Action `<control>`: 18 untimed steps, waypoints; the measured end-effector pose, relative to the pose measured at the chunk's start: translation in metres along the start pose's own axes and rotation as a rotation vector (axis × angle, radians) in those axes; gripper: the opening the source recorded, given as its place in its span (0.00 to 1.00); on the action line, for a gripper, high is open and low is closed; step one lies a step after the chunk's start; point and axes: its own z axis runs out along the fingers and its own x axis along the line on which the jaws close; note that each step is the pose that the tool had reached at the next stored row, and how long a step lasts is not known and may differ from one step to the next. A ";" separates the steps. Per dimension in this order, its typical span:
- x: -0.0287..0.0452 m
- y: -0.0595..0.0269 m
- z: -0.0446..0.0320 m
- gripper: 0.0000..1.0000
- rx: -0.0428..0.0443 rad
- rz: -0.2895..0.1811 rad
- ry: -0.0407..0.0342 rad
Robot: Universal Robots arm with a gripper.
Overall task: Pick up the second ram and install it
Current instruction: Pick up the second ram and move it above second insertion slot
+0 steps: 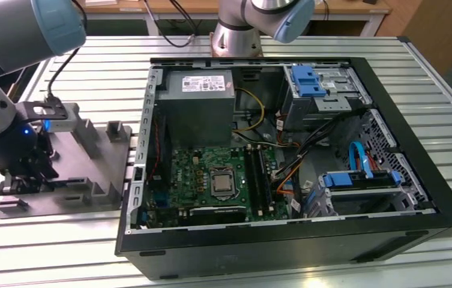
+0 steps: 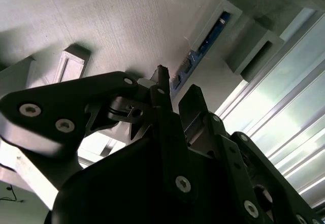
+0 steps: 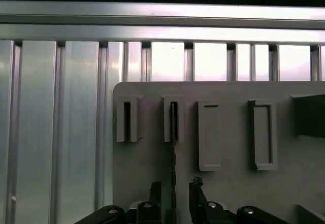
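Observation:
The second ram (image 3: 173, 148) stands on edge in a slot of the grey fixture block (image 3: 228, 117). In the second wrist view the ram (image 2: 200, 46) is a dark strip with a blue sheen running between two holders. My gripper (image 3: 174, 188) is open, with one fingertip on each side of the strip's near end and a gap to both. In the second wrist view the gripper (image 2: 176, 91) shows the same spread. In the exterior view my gripper (image 1: 24, 180) is low over the fixture block (image 1: 89, 159), on the exterior view's left.
An open computer case (image 1: 290, 240) lies beside the fixture on the exterior view's right. Its green motherboard (image 1: 185, 174) carries black memory slots (image 1: 256, 177), with a power supply (image 1: 196, 96), cables and blue drive brackets (image 1: 306, 81) around it. The table top (image 3: 56, 122) is ribbed aluminium.

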 end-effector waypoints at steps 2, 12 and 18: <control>0.0000 0.0001 0.0008 0.36 -0.0001 0.000 0.0001; 0.0000 0.0001 0.0008 0.22 0.0000 0.000 -0.0002; 0.0000 0.0001 0.0008 0.14 0.0000 0.000 -0.0004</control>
